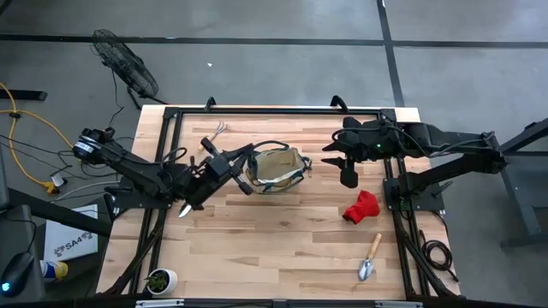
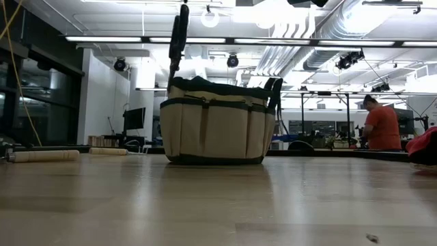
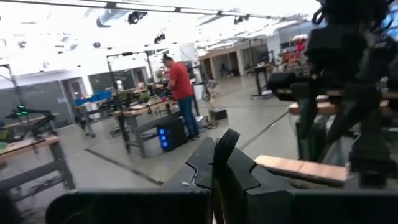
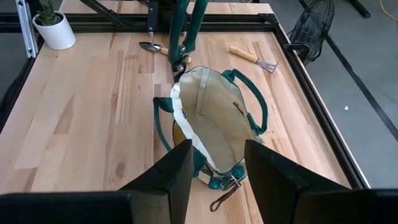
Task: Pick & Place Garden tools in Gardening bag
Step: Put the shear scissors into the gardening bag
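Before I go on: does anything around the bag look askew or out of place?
Nothing looks spilled or damaged. The gardening bag stands upright, its mouth open but pulled out of shape. A pair of shears hangs over its rim, held by the left end effector. The hand rake, red glove and a trowel lie loose on the table.

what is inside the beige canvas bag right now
The right wrist view looks down into the beige canvas bag with dark green trim: only pale lining shows, and a yellow patch low at one side. The bottom beneath the folded rim is hidden.
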### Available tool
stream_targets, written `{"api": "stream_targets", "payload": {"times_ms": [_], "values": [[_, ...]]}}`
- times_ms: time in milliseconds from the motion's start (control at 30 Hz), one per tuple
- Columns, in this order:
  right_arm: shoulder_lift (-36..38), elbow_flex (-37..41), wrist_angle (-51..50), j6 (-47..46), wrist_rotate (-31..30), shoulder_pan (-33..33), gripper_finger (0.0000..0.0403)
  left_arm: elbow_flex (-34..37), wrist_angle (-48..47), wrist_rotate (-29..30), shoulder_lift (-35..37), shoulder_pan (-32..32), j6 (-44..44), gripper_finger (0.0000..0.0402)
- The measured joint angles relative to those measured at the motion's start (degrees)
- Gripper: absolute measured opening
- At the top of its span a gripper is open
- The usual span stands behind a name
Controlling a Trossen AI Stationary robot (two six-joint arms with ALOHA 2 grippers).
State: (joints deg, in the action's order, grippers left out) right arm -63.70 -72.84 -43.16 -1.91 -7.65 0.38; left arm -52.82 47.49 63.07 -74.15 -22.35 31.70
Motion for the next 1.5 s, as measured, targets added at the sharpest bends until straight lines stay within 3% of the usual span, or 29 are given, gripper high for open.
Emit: {"api": "stream_targets", "payload": {"times_ms": [200, 333, 500, 633, 1033, 1500], "values": [[0.0, 0.0, 0.0, -0.4, 0.1, 0.0, 0.0138, 2.3, 4.4, 3.6, 0.0, -1.8, 4.6, 0.0], [0.0, 0.0, 0.0, -0.4, 0.1, 0.0, 0.0138, 7.3, 18.0, 2.8, 0.0, -1.8, 9.3, 0.0], [0.0, 0.0, 0.0, -0.8, 0.1, 0.0, 0.0138, 14.1, 32.8, -2.7, 0.0, -1.7, 12.9, 0.0], [0.0, 0.0, 0.0, -0.8, 0.1, 0.0, 0.0138, 16.4, 39.5, -3.4, 0.0, -1.7, 15.2, 0.0], [0.0, 0.0, 0.0, -0.8, 0.1, 0.0, 0.0138, 16.4, 41.2, -11.7, 0.0, -1.7, 14.7, 0.0], [0.0, 0.0, 0.1, -0.8, 0.1, 0.0, 0.0138, 16.4, 42.0, -14.2, -3.3, 1.5, 13.2, 0.0]]}}
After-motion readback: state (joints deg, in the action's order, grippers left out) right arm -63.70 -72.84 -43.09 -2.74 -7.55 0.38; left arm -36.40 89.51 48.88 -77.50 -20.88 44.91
